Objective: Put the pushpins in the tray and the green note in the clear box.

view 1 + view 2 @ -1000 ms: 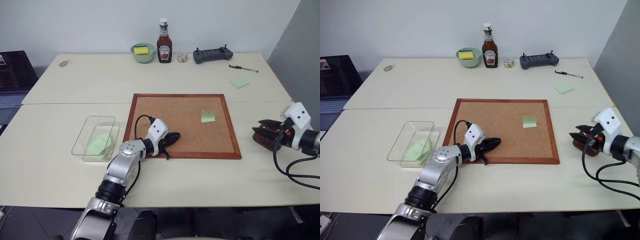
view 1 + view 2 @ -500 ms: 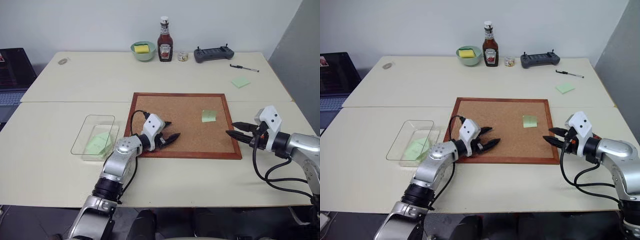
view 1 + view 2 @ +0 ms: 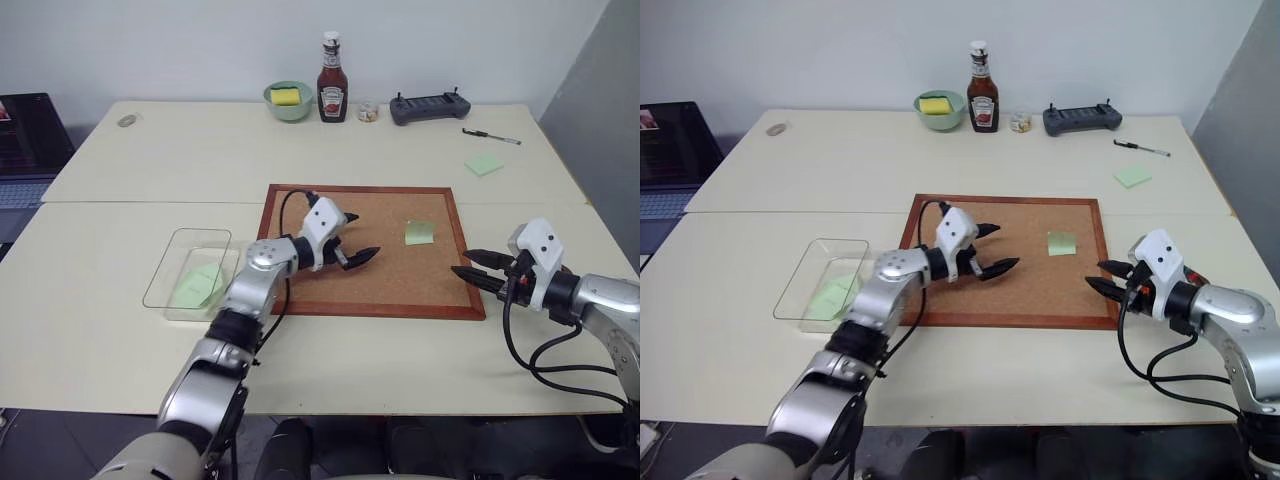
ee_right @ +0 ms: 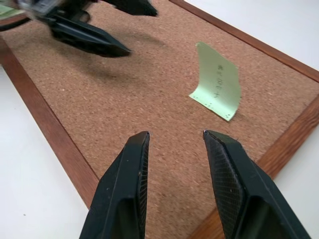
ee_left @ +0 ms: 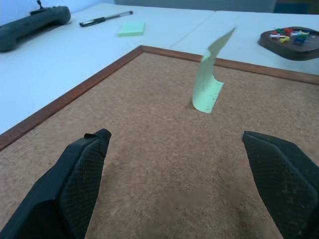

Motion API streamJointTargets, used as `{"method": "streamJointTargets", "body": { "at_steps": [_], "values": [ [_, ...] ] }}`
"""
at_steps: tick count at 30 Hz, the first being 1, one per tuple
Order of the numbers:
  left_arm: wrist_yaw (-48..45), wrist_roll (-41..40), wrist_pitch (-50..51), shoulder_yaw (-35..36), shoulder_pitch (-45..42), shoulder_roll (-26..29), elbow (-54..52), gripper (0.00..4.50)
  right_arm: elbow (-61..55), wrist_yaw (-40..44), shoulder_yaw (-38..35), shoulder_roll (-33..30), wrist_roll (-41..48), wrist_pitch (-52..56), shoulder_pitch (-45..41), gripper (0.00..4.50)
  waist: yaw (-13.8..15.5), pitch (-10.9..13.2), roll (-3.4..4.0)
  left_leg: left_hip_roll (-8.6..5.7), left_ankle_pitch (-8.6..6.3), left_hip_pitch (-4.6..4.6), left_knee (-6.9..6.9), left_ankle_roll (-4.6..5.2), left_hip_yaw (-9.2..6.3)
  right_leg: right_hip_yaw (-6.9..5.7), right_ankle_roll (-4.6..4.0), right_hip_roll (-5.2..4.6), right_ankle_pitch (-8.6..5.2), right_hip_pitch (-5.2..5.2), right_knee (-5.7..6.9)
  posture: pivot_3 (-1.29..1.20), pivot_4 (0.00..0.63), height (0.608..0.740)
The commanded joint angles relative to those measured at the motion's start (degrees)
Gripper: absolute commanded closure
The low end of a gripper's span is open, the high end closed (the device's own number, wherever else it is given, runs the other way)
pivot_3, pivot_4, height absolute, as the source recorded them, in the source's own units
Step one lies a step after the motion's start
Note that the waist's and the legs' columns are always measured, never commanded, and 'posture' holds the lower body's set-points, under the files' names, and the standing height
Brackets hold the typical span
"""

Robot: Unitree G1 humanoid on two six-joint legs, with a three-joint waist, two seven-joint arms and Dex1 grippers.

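Left wrist view: green note (image 5: 208,79) upright, curled

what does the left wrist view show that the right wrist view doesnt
Left wrist view alone: the brown tray holding coloured pushpins, a loose green sticky pad, a pen and a dark controller on the table beyond the board, plus the left gripper's own wide-open fingers.

Right wrist view alone: the right gripper's own fingers, parted, and the left gripper seen from across the board.

Both: the corkboard with its wooden frame, and the green note on it, curling up from the cork.
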Motion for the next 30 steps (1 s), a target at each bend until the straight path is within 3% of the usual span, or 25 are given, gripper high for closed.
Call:
{"method": "streamJointTargets", "body": {
  "at_steps": [1, 7, 19, 22, 30],
  "values": [
    [0.5, 1.3, -6.5, 1.0, -6.6, -2.5, 10.1, 0.02, -4.0, -2.1, -2.4, 0.1, 1.4, 1.1, 0.4, 2.68, 0.0, 0.0, -0.02, 0.00, 0.00, -0.01, -0.01, 0.00, 0.00, 0.00, 0.00, 0.00, 0.00, 0.00, -0.02, 0.00, 0.150, 0.740],
    [-0.5, 4.0, -11.7, 0.4, -12.1, -5.9, 20.6, 0.02, -5.9, -6.5, -1.9, 1.9, 0.5, 1.9, 0.4, 2.68, -0.2, 0.0, -0.03, 0.01, 0.00, -0.03, -0.05, 0.00, 0.01, 0.00, 0.00, 0.01, 0.00, -0.05, -0.03, 0.00, 0.150, 0.740],
    [3.2, 6.5, -13.3, 2.4, -17.4, -11.4, 29.2, 0.02, -7.7, -8.6, -2.1, 2.5, 1.2, 2.3, 2.0, 2.68, -0.3, 0.0, -0.04, -0.01, 0.00, -0.06, -0.04, 0.01, 0.01, 0.00, 0.01, 0.01, 0.00, -0.08, -0.01, 0.00, 0.150, 0.740],
    [3.6, 6.4, -12.9, 3.3, -18.2, -12.0, 30.1, 0.40, -7.6, -8.8, -2.1, 2.5, 1.1, 2.0, 2.5, 2.68, -0.3, 0.0, -0.04, -0.01, 0.00, -0.05, -0.03, 0.00, 0.01, 0.00, 0.01, 0.01, 0.00, -0.08, 0.01, 0.00, 0.150, 0.740],
    [3.1, 7.1, -12.5, 4.5, -18.7, -12.3, 31.1, 2.03, -7.2, -8.9, -2.2, 2.8, 0.7, 0.8, 3.6, 2.68, -0.2, 0.0, -0.04, -0.01, 0.00, -0.05, -0.03, 0.00, 0.02, 0.01, 0.01, 0.01, 0.00, -0.08, 0.01, 0.00, 0.150, 0.740]
  ]
}}
